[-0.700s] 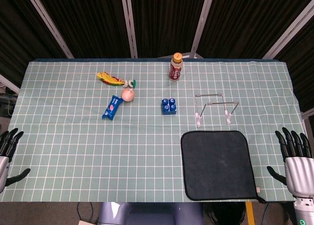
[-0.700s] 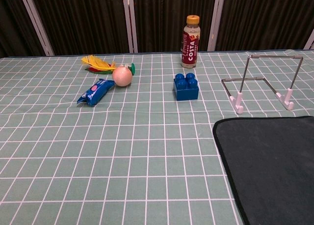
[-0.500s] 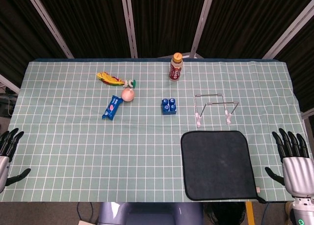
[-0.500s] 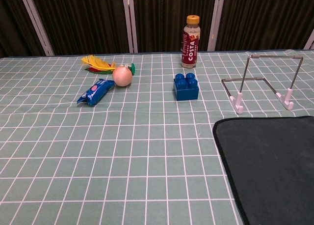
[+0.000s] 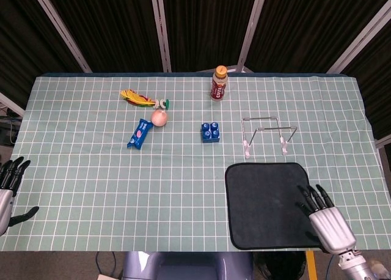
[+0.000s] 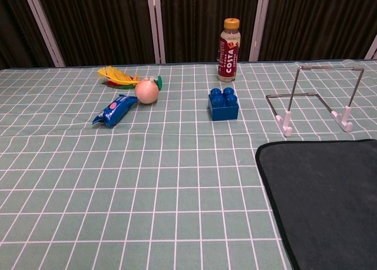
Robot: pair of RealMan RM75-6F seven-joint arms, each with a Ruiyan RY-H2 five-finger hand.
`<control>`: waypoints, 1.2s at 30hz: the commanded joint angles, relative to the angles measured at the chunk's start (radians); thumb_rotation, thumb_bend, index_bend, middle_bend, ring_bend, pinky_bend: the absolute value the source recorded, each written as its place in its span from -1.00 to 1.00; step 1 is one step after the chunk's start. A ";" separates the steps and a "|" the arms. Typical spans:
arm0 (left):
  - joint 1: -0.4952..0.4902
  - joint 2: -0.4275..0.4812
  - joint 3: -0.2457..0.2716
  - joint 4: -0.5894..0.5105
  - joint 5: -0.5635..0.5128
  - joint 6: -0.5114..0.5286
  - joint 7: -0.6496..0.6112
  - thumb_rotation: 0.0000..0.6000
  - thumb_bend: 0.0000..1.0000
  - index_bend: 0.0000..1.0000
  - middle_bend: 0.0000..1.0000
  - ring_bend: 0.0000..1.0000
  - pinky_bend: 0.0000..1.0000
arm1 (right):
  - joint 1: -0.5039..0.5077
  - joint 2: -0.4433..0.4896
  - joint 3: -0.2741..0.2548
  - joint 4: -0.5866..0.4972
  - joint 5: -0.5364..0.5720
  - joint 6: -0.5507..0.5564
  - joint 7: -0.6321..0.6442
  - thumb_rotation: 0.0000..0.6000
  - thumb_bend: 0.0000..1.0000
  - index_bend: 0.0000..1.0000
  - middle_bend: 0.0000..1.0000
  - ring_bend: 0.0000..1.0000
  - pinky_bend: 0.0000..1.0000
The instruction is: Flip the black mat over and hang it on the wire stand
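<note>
The black mat [image 5: 266, 202] lies flat near the table's front right; the chest view shows the black mat [image 6: 324, 199] at its lower right. Just behind it stands the wire stand [image 5: 267, 133], the same wire stand [image 6: 315, 99] seen in the chest view, bare. My right hand [image 5: 327, 222] hovers over the mat's front right corner with its fingers spread and nothing in them. My left hand [image 5: 7, 188] sits at the table's left front edge, fingers apart, holding nothing. Neither hand shows in the chest view.
A blue brick [image 5: 210, 131], a Costa bottle [image 5: 219, 83], a peach-coloured ball [image 5: 159, 117], a blue snack packet [image 5: 139, 133] and a yellow-red feather toy [image 5: 137, 97] lie on the green checked cloth [image 5: 91, 188] behind and left of the mat.
My right hand has moved left and forward from the table's right edge onto the mat's front right corner. The left hand has barely shifted.
</note>
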 commanded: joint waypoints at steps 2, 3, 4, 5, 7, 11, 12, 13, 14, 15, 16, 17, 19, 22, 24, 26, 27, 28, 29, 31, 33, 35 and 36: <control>-0.002 -0.005 -0.004 0.002 -0.007 -0.002 0.009 1.00 -1.00 -1.00 -1.00 -1.00 -1.00 | 0.037 -0.099 -0.066 0.141 -0.098 -0.041 0.065 1.00 -0.71 -0.20 -1.00 -1.00 -1.00; -0.003 -0.005 -0.003 0.002 -0.008 -0.003 0.009 1.00 -1.00 -1.00 -1.00 -1.00 -1.00 | 0.037 -0.104 -0.066 0.148 -0.099 -0.041 0.062 1.00 -0.69 -0.20 -1.00 -1.00 -1.00; -0.003 -0.006 -0.003 0.002 -0.010 -0.005 0.010 1.00 -1.00 -1.00 -1.00 -1.00 -1.00 | 0.039 -0.115 -0.067 0.160 -0.100 -0.045 0.059 1.00 -0.69 -0.20 -1.00 -1.00 -1.00; -0.004 -0.007 -0.004 0.002 -0.013 -0.008 0.011 1.00 -1.00 -1.00 -1.00 -1.00 -1.00 | 0.040 -0.127 -0.072 0.170 -0.099 -0.053 0.066 1.00 -0.69 -0.20 -1.00 -1.00 -1.00; -0.006 -0.007 -0.005 0.003 -0.018 -0.011 0.011 1.00 -1.00 -1.00 -1.00 -1.00 -1.00 | 0.041 -0.137 -0.077 0.183 -0.100 -0.057 0.070 1.00 -0.69 -0.20 -1.00 -1.00 -1.00; -0.008 -0.007 -0.007 0.004 -0.023 -0.015 0.010 1.00 -1.00 -1.00 -1.00 -1.00 -1.00 | 0.037 -0.162 -0.093 0.218 -0.101 -0.069 0.060 1.00 -0.69 -0.20 -1.00 -1.00 -1.00; -0.008 -0.007 -0.006 0.004 -0.023 -0.015 0.011 1.00 -1.00 -1.00 -1.00 -1.00 -1.00 | 0.035 -0.171 -0.096 0.229 -0.099 -0.074 0.055 1.00 -0.69 -0.20 -1.00 -1.00 -1.00; -0.008 -0.007 -0.006 0.004 -0.023 -0.015 0.011 1.00 -1.00 -1.00 -1.00 -1.00 -1.00 | 0.034 -0.177 -0.099 0.237 -0.098 -0.077 0.052 1.00 -0.69 -0.20 -1.00 -1.00 -1.00; -0.008 -0.007 -0.006 0.004 -0.022 -0.015 0.011 1.00 -1.00 -1.00 -1.00 -1.00 -1.00 | 0.033 -0.184 -0.101 0.245 -0.098 -0.080 0.049 1.00 -0.69 -0.20 -1.00 -1.00 -1.00; -0.008 -0.007 -0.005 0.004 -0.021 -0.014 0.012 1.00 -1.00 -1.00 -1.00 -1.00 -1.00 | 0.032 -0.193 -0.104 0.259 -0.098 -0.080 0.044 1.00 -0.69 -0.20 -1.00 -1.00 -1.00; -0.008 -0.008 -0.005 0.004 -0.021 -0.013 0.012 1.00 -1.00 -1.00 -1.00 -1.00 -1.00 | 0.031 -0.199 -0.106 0.269 -0.100 -0.078 0.039 1.00 -0.69 -0.20 -1.00 -1.00 -1.00; -0.008 -0.008 -0.005 0.004 -0.022 -0.014 0.013 1.00 -1.00 -1.00 -1.00 -1.00 -1.00 | 0.029 -0.207 -0.112 0.277 -0.105 -0.075 0.038 1.00 -0.69 -0.20 -1.00 -1.00 -1.00; -0.009 -0.009 -0.005 0.004 -0.023 -0.015 0.017 1.00 -1.00 -1.00 -1.00 -1.00 -1.00 | 0.025 -0.214 -0.117 0.287 -0.109 -0.066 0.037 1.00 -0.69 -0.20 -1.00 -1.00 -1.00; -0.010 -0.011 -0.003 0.004 -0.023 -0.018 0.021 1.00 -1.00 -1.00 -1.00 -1.00 -1.00 | 0.023 -0.224 -0.124 0.304 -0.114 -0.056 0.045 1.00 -0.68 -0.19 -1.00 -1.00 -1.00; -0.011 -0.011 -0.003 0.003 -0.023 -0.020 0.022 1.00 -1.00 -1.00 -1.00 -1.00 -1.00 | 0.023 -0.229 -0.126 0.315 -0.115 -0.053 0.041 1.00 -0.66 -0.19 -1.00 -1.00 -1.00; -0.011 -0.011 -0.003 0.003 -0.022 -0.018 0.022 1.00 -1.00 -1.00 -1.00 -1.00 -1.00 | 0.021 -0.237 -0.126 0.332 -0.118 -0.047 0.029 1.00 -0.66 -0.19 -1.00 -1.00 -1.00; -0.010 -0.011 -0.003 0.003 -0.023 -0.018 0.022 1.00 -1.00 -1.00 -1.00 -1.00 -1.00 | 0.021 -0.240 -0.127 0.337 -0.118 -0.045 0.026 1.00 -0.66 -0.19 -1.00 -1.00 -1.00; -0.010 -0.011 -0.003 0.003 -0.023 -0.017 0.021 1.00 -1.00 -1.00 -1.00 -1.00 -1.00 | 0.020 -0.244 -0.126 0.345 -0.119 -0.042 0.020 1.00 -0.66 -0.19 -1.00 -1.00 -1.00; -0.010 -0.011 -0.003 0.003 -0.022 -0.017 0.020 1.00 -1.00 -1.00 -1.00 -1.00 -1.00 | 0.019 -0.247 -0.126 0.351 -0.120 -0.038 0.018 1.00 -0.66 -0.19 -1.00 -1.00 -1.00; -0.010 -0.011 -0.002 0.004 -0.022 -0.016 0.020 1.00 -1.00 -1.00 -1.00 -1.00 -1.00 | 0.019 -0.253 -0.125 0.362 -0.121 -0.031 0.013 1.00 -0.65 -0.19 -1.00 -1.00 -1.00; -0.010 -0.011 -0.002 0.003 -0.021 -0.016 0.020 1.00 -1.00 -1.00 -1.00 -1.00 -1.00 | 0.019 -0.258 -0.125 0.372 -0.120 -0.026 0.008 1.00 -0.65 -0.19 -1.00 -1.00 -1.00; -0.010 -0.011 -0.002 0.004 -0.021 -0.016 0.019 1.00 -1.00 -1.00 -1.00 -1.00 -1.00 | 0.019 -0.261 -0.126 0.378 -0.120 -0.024 0.006 1.00 -0.64 -0.19 -1.00 -1.00 -1.00; -0.010 -0.011 -0.002 0.004 -0.021 -0.016 0.019 1.00 -1.00 -1.00 -1.00 -1.00 -1.00 | 0.019 -0.263 -0.126 0.380 -0.119 -0.024 0.006 1.00 -0.64 -0.18 -1.00 -1.00 -1.00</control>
